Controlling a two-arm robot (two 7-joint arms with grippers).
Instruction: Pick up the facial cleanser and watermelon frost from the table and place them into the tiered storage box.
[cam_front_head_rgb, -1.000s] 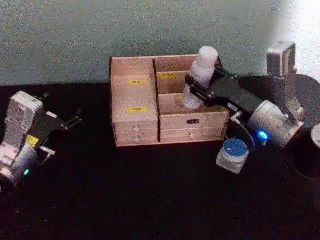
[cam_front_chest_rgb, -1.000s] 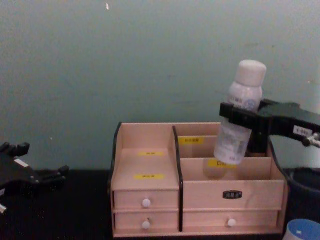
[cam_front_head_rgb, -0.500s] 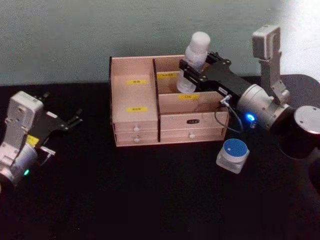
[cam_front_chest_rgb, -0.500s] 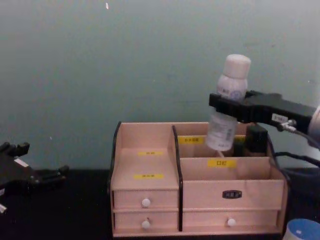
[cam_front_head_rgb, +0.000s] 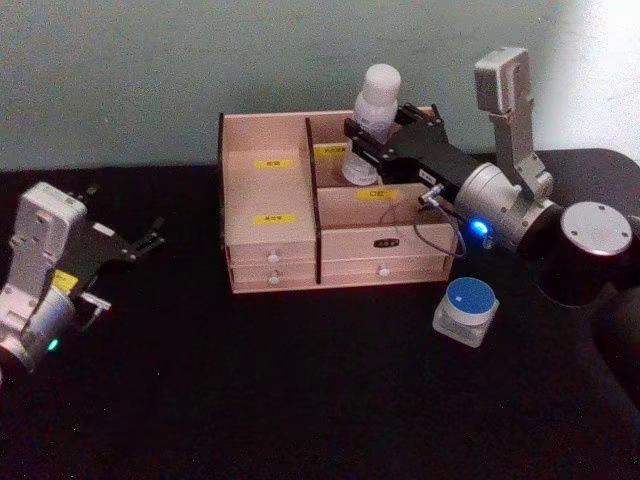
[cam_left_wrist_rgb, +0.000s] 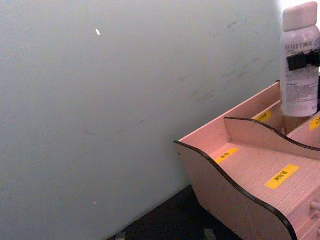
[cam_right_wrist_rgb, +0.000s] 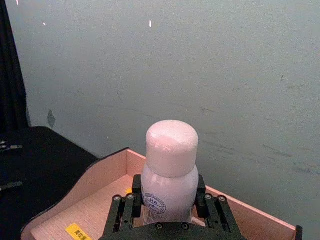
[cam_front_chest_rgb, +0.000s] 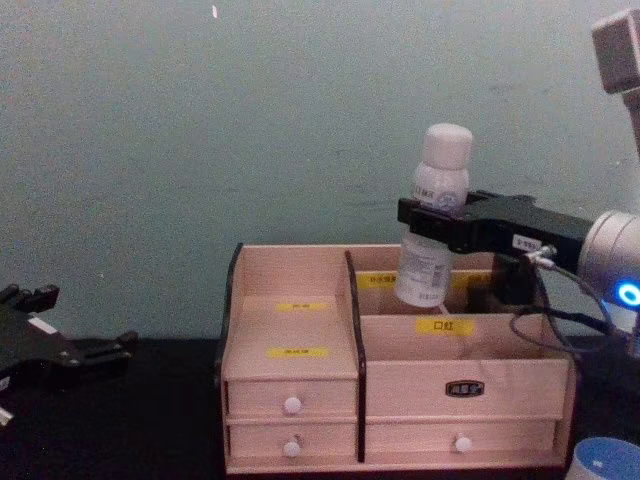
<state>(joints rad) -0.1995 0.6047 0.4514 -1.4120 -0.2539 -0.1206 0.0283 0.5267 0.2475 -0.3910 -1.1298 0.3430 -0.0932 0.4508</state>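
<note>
My right gripper (cam_front_head_rgb: 364, 145) is shut on a white bottle (cam_front_head_rgb: 377, 95) with a rounded white cap, gripping its body below the shoulder. The bottle (cam_front_chest_rgb: 443, 160) hangs slightly tilted, its lower end dipping into the rear right compartment of the tiered storage box (cam_front_head_rgb: 268, 190). In the right wrist view the fingers (cam_right_wrist_rgb: 125, 207) clamp the bottle (cam_right_wrist_rgb: 169, 150) above the box. A blue-lidded jar (cam_front_head_rgb: 467, 308) stands on the table right of the box's front. I cannot read which item is the facial cleanser and which the watermelon frost. My left gripper (cam_front_head_rgb: 145, 240) rests open at the far left.
The black table runs from the box (cam_front_chest_rgb: 290, 325) forward. A grey-green wall stands close behind the box. The right arm's round body (cam_front_head_rgb: 590, 250) sits at the right, near the jar (cam_front_chest_rgb: 608, 462). The left wrist view shows the box's left stepped side (cam_left_wrist_rgb: 240, 170) and the bottle (cam_left_wrist_rgb: 300, 60).
The right gripper has carried the bottle leftward and back, from above the front right tier to the rear compartment. The left arm has not moved.
</note>
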